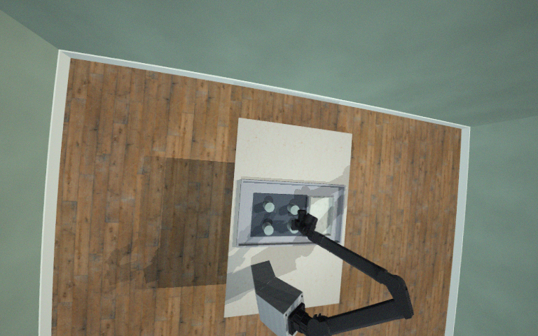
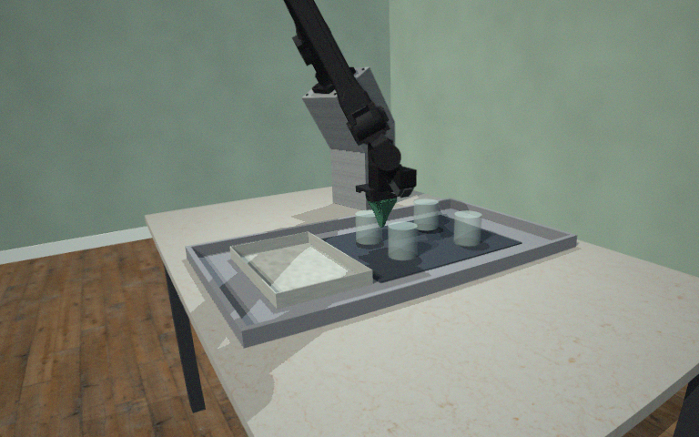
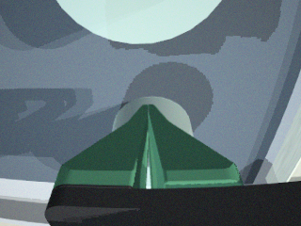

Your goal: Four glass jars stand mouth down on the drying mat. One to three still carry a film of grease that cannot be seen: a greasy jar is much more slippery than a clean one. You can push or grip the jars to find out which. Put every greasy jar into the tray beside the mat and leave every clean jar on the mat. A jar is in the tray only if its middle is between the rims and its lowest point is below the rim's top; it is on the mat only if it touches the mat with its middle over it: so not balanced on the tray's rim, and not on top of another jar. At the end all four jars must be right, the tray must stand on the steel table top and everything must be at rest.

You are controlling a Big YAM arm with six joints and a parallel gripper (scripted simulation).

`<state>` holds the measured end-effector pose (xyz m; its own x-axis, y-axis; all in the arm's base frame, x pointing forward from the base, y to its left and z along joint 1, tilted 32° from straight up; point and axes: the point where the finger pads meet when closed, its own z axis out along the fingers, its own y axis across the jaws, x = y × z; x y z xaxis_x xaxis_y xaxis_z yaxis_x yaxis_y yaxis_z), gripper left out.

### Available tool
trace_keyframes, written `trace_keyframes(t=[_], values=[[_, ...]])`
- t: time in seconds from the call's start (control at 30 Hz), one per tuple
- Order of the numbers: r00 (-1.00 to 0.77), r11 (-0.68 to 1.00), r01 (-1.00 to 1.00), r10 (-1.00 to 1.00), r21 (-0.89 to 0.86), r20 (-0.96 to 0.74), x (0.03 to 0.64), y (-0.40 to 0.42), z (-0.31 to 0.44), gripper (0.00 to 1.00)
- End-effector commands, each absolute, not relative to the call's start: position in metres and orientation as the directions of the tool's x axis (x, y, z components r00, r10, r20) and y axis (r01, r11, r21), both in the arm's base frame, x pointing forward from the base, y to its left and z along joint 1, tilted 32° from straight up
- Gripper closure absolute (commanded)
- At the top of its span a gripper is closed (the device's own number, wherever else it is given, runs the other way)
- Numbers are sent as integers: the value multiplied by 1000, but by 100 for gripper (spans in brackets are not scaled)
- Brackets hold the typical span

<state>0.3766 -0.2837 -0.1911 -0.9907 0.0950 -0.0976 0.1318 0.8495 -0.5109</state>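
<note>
Four pale glass jars stand upright on the dark mat (image 1: 280, 217) (image 2: 438, 253). Farther from the tray are one jar (image 1: 267, 228) (image 2: 426, 215) and another jar (image 1: 269, 206) (image 2: 468, 228). Nearer it are a jar (image 1: 293, 208) (image 2: 402, 242) and a jar (image 2: 369, 228) partly hidden by the arm in the top view. My gripper (image 2: 381, 225) (image 3: 148, 114) is shut and empty, fingertips pointing down near the tops of these nearer two. The wrist view shows one jar top (image 3: 141, 19) large, and a pale round shape behind the fingertips. The tray (image 1: 321, 197) (image 2: 324, 294) holds no jar.
The mat and tray lie side by side inside the raised rim of the grey steel top (image 1: 246, 213) (image 2: 412, 297), which rests on a pale table (image 1: 293, 150) (image 2: 490, 330). The arm base (image 1: 277, 295) (image 2: 348, 167) stands at one side of it.
</note>
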Motion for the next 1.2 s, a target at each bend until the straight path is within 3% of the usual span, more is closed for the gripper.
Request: trace_keyframes(t=[0.0,1.17], values=[[-989,845,143,96,-516,-117,376,-290,-184,100],[-989,845,143,96,-516,-117,372,-290,-184,100]])
